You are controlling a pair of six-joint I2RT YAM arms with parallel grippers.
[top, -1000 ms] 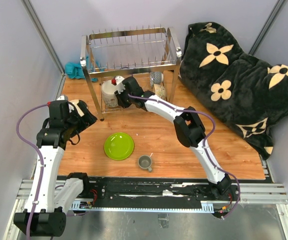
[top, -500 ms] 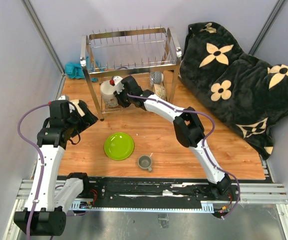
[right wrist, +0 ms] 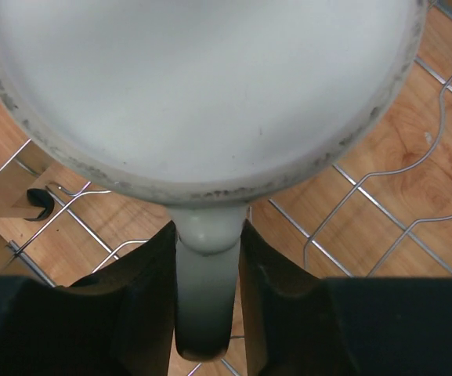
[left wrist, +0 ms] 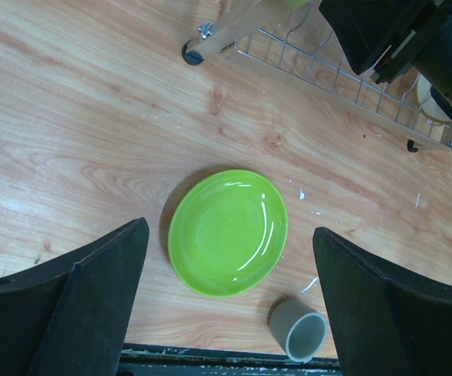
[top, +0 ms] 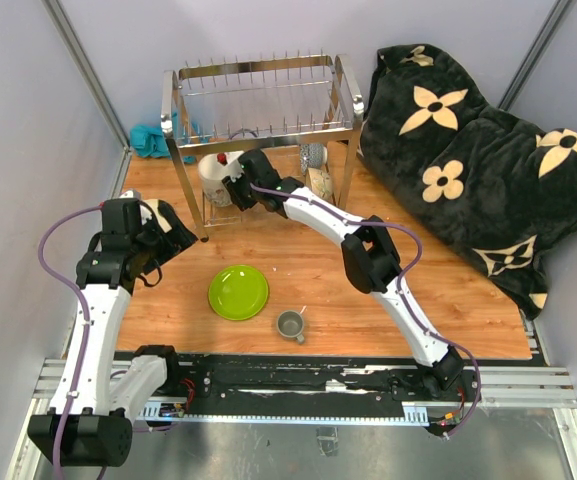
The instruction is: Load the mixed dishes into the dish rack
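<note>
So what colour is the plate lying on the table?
The plate is lime green, clearest in the left wrist view.

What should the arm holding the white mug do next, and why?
Probably let go of the white mug, provided it rests on the bottom shelf of the dish rack. The jaws of the right gripper are opening around its handle, and the wrist view shows the wire grid beneath it. Whether mug and grid touch is unclear.
</note>
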